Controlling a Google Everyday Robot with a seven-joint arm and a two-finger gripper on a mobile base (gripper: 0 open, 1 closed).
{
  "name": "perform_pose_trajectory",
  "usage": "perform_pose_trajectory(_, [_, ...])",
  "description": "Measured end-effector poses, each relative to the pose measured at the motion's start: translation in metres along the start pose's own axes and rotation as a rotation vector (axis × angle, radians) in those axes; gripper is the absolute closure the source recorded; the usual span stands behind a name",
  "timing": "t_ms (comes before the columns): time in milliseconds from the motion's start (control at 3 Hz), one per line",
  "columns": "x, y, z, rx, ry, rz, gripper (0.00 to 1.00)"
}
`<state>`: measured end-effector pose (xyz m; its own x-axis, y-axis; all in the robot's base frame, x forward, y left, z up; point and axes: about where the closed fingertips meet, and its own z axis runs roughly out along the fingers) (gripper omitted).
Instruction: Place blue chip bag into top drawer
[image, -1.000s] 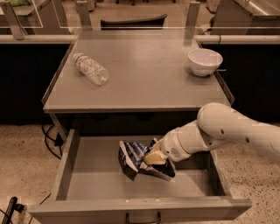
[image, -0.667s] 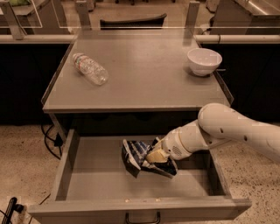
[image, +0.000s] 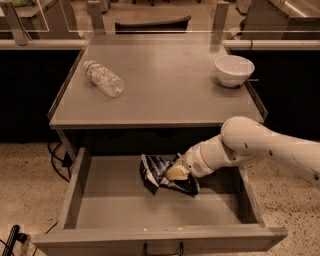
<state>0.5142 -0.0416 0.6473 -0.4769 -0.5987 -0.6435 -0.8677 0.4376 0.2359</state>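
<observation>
Camera view: gripper jaws pinch blue chip bag inside top drawer, bare floor left and front.

Vs 1.0 s ago: gripper, low inside the top drawer and clamped on the blue chip bag, sits slightly nearer the drawer's back. The bag shifts with it: its left edge is further from the left wall and its lower edge higher in view. The shift is small.
</observation>
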Motion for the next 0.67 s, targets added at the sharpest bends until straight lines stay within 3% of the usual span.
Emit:
perform_pose_trajectory(333, [0.0000, 0.0000, 0.0000, 0.000, 0.000, 0.000, 0.81])
perform_pose_trajectory(667, [0.0000, 0.0000, 0.0001, 0.000, 0.000, 0.000, 0.50])
